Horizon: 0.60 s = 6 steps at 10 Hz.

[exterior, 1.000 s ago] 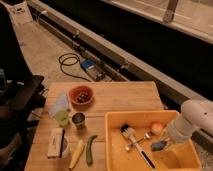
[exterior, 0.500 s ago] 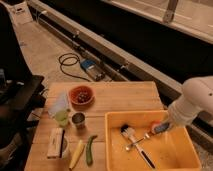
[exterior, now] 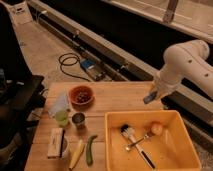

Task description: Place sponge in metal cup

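Observation:
My gripper (exterior: 150,96) hangs from the white arm at the right, raised above the table's back right part, just beyond the middle of the yellow bin's far edge. It is shut on the small blue-teal sponge (exterior: 148,98), which shows at its tip. The metal cup (exterior: 78,120), a short shiny steel cylinder, stands upright on the wooden table (exterior: 120,100), left of the bin and well to the left of and below the gripper.
A yellow bin (exterior: 116,145) at the front right holds a white-and-black brush (exterior: 131,135), a metal utensil and an orange ball (exterior: 156,128). An orange bowl (exterior: 81,95), a translucent green cup (exterior: 61,117), a banana (exterior: 77,153), a green vegetable (exterior: 90,149) and a white box (exterior: 55,142) lie on the left.
The gripper has risen out of the yellow bin and moved back and left, carrying the sponge. The arm has swung higher. Things on the table have not moved.

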Tool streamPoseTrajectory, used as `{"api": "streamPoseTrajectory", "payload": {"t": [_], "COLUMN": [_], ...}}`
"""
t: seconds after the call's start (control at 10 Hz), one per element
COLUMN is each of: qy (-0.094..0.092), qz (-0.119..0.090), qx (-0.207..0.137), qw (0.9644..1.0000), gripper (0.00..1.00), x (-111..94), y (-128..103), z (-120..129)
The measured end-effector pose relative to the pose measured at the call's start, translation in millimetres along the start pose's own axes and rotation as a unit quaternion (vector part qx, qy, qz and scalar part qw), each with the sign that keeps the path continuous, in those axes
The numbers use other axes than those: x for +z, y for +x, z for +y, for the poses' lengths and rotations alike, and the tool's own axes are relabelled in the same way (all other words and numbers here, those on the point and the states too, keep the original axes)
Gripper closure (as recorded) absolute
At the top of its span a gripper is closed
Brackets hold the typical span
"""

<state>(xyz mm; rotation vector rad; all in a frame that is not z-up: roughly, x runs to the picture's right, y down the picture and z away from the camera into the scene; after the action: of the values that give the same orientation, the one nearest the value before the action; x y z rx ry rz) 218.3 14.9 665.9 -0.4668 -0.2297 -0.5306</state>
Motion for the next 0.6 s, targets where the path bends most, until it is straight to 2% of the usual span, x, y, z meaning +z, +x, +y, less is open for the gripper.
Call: {"api": "streamPoseTrajectory", "payload": {"t": [0.2, 0.6], "qy": [0.018, 0.018], "qz": [-0.025, -0.024], "qx": [-0.036, -0.037], "qw": [0.9989, 0.9989], "gripper": [1.00, 1.00], "x": [12, 12], "y": [-25, -25], "z": [-39, -40]}}
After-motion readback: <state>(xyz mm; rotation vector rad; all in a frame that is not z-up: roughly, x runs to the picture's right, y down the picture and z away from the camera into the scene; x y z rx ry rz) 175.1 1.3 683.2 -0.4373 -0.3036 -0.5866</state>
